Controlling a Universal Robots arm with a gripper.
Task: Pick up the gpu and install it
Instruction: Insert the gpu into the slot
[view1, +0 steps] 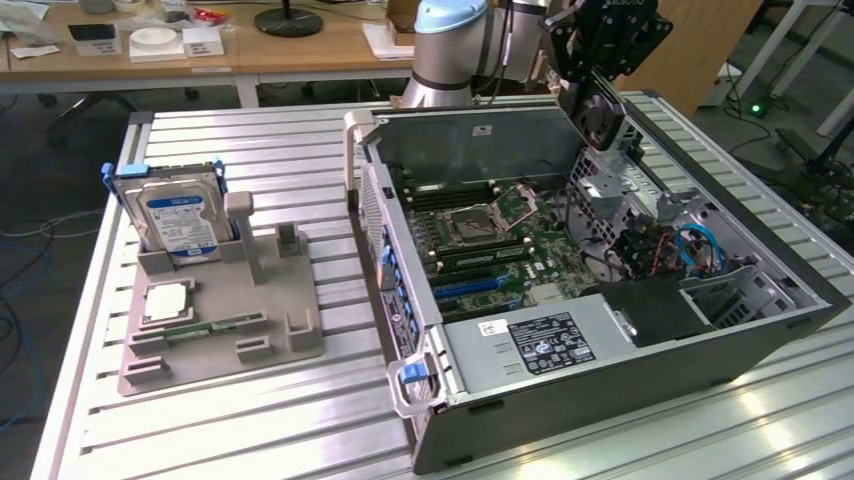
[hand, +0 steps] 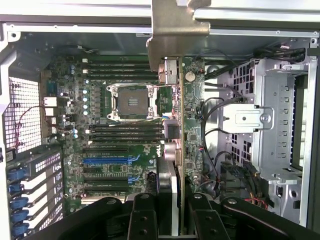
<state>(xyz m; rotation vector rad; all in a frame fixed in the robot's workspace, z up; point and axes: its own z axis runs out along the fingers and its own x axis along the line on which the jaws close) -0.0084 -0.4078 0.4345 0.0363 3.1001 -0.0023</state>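
Note:
My gripper (view1: 597, 82) hangs above the far side of the open computer case (view1: 747, 345), shut on the gpu (view1: 605, 112). The gpu is a black card with a round fan, held on edge. In the wrist view the gpu (hand: 176, 145) appears edge-on between my fingers (hand: 144, 216), with its pale metal bracket (hand: 172, 30) at the far end. It is in the air over the motherboard (hand: 100, 145), clear of the blue expansion slots (hand: 107, 160). The motherboard (view1: 501, 245) lies flat inside the case with an empty processor socket (view1: 483, 214).
Left of the case, a grey holder (view1: 220, 320) carries a blue-labelled hard drive (view1: 180, 215), a processor chip (view1: 167, 300) and a green memory stick (view1: 207, 327). Inside the case are a power supply (view1: 541, 345), cables (view1: 694, 245) and a metal drive cage (hand: 277, 125).

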